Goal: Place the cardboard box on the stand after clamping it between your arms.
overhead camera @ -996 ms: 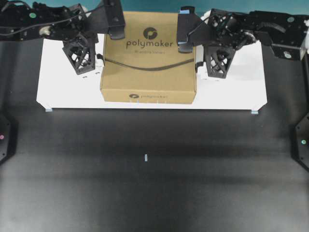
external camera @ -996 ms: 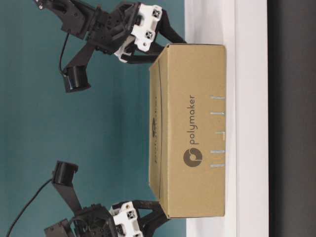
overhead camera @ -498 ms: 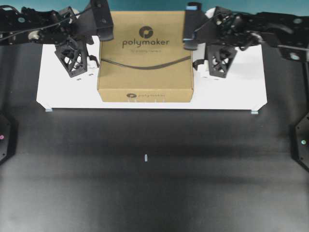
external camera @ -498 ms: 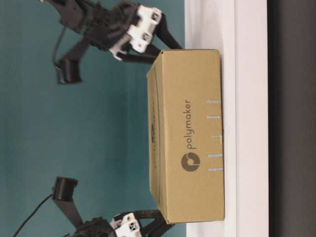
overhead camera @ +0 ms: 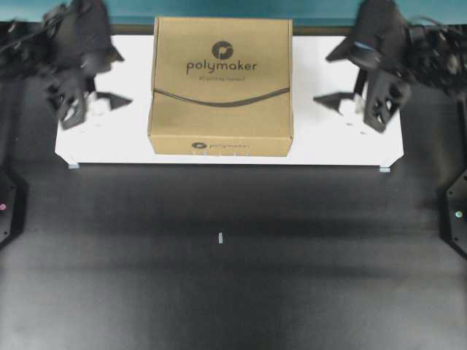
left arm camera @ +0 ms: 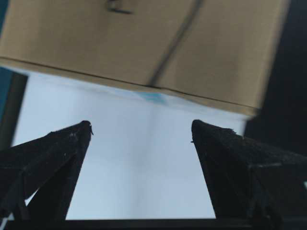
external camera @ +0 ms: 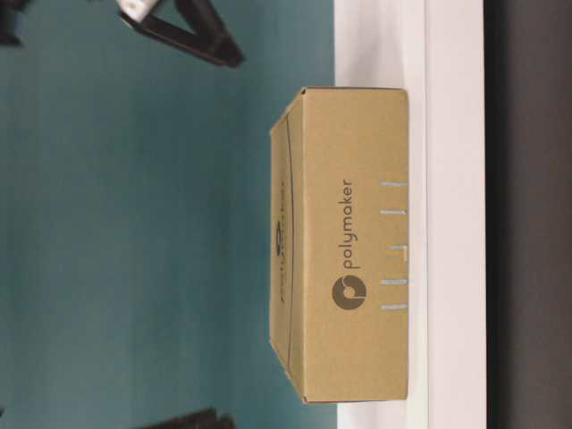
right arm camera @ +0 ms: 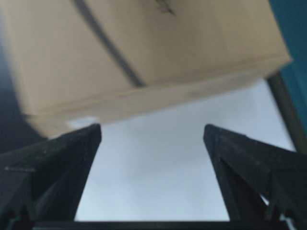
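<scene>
On the stand [overhead camera: 343, 142] the cardboard box [overhead camera: 221, 87] sits flat, likely stiff and light, best pressed at opposite side walls; left gripper [left arm camera: 139, 132] and right gripper [right arm camera: 151, 132] jaws spread, empty.

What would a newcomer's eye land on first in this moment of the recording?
The brown box marked "polymaker", sitting flat on the middle of the white stand at the far side of the dark table. Next, the two black arms flanking it: the left gripper and right gripper hang open on either side, clear of the box, with bare white stand between.
</scene>
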{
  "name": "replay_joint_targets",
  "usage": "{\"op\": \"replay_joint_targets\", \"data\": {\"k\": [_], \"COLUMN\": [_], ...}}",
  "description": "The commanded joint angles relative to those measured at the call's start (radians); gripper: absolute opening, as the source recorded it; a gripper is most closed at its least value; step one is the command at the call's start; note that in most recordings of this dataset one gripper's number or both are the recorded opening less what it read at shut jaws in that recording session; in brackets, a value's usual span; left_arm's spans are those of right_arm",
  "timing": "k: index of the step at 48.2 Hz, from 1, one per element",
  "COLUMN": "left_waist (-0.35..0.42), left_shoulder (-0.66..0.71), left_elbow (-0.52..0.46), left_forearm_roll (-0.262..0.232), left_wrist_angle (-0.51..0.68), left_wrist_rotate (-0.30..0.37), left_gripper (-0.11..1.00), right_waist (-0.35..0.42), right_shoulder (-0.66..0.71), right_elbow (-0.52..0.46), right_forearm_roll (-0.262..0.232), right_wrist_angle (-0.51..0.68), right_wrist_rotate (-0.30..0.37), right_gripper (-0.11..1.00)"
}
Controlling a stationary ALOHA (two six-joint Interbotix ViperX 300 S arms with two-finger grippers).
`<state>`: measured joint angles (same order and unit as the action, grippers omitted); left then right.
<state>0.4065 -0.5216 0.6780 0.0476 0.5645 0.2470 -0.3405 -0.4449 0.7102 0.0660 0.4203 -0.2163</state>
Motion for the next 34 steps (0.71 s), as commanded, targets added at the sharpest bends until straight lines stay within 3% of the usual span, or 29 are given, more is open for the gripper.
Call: {"op": "replay_joint_targets", "data": {"k": [1,15,25,34], "left_waist": [-0.046,-0.153,-0.247,-0.273], "left_shoulder": [-0.087,-0.307,-0.397,-0.472], "left_elbow": [0.035,0.144,0.195,0.225], "left_forearm_roll": [-0.002,-0.002,-0.002,-0.002], "left_wrist_angle": [-0.054,-0.132,-0.138,-0.141], "left_wrist_rotate": [-0.023,-0.153,-0.170,-0.175], "left_gripper": [0.82,0.82,0.82,0.82], "right_waist": [0.034,0.166,0.250,0.298], "right_shoulder": [-0.054,-0.230,-0.339,-0.439], "right_elbow": [0.029,0.129,0.161,0.204], "right_forearm_roll": [0.003,0.002,0.002,0.002], "right_wrist_angle": [-0.049,-0.150,-0.187,-0.199], "right_wrist_rotate": [0.055,0.181,0.195,0.195], "right_gripper": [0.83,0.83,0.83,0.83]}}
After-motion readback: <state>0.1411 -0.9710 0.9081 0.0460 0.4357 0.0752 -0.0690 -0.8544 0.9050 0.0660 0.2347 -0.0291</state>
